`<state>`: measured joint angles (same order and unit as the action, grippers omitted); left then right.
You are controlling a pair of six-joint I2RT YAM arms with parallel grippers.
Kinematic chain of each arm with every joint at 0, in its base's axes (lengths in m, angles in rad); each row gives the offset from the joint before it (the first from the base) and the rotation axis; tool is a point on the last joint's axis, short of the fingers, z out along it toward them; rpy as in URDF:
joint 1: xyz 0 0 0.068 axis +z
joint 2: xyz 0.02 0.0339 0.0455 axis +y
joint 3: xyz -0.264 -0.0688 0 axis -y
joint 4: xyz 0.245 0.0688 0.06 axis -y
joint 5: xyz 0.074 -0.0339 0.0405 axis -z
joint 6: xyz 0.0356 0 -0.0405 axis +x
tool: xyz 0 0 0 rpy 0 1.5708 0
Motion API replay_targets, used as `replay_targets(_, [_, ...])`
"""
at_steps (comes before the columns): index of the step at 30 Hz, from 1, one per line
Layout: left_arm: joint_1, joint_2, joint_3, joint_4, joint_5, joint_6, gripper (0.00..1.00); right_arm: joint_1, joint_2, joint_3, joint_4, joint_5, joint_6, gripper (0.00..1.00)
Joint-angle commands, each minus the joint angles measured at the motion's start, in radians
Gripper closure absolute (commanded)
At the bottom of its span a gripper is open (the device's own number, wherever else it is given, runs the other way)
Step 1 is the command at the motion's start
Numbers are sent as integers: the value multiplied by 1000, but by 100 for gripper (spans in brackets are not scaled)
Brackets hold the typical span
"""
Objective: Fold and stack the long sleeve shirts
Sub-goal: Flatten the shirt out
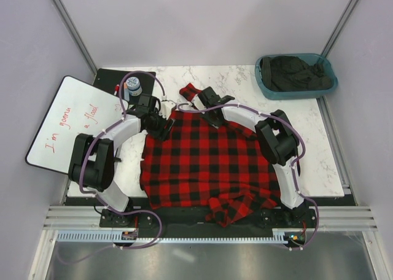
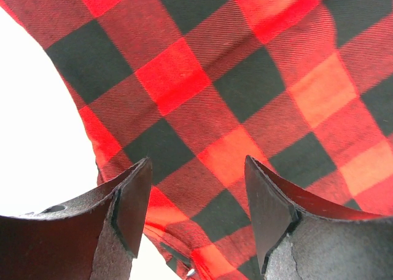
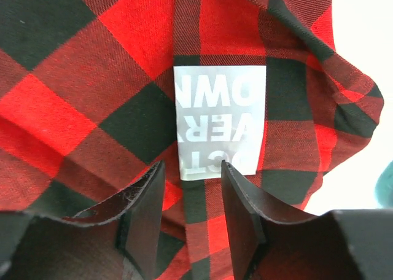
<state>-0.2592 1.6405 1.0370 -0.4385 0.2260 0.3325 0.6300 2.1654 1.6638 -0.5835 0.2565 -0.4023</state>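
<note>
The flannel shirt (image 1: 209, 163) is lying spread on the counter (image 1: 319, 151). The right hand (image 3: 191, 169) is hovering released just over its sleeve label (image 3: 220, 121); the left hand (image 2: 196, 163), also released, is hanging left of the label. Both should be pinching cloth evenly beside that label, I judge.

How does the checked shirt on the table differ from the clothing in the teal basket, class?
Colour: the checked shirt is red and black; the dark clothing is plain.
Pose: the checked shirt lies spread out on the table; the dark clothing is bunched up in the teal basket.
Place: the checked shirt covers the table's middle; the dark clothing sits at its far right corner.
Both are soft fabric.
</note>
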Motion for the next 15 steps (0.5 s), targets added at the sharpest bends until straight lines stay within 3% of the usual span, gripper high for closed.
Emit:
replay_targets(1, [28,33,40,53,-28,-35,31,4,19,40,2,66,-55,54])
replay_targets(3, [35,48,40,53,-33,-35,33,4,14,40,2,70,-69,59])
replay_targets(10, [49,97,31,50,-34,-29,45,-35,-10,56,7,109,-125,100])
replay_targets(15, [52,116,26,50,-42,-21,54,-96,-65,91,10,116,-187,100])
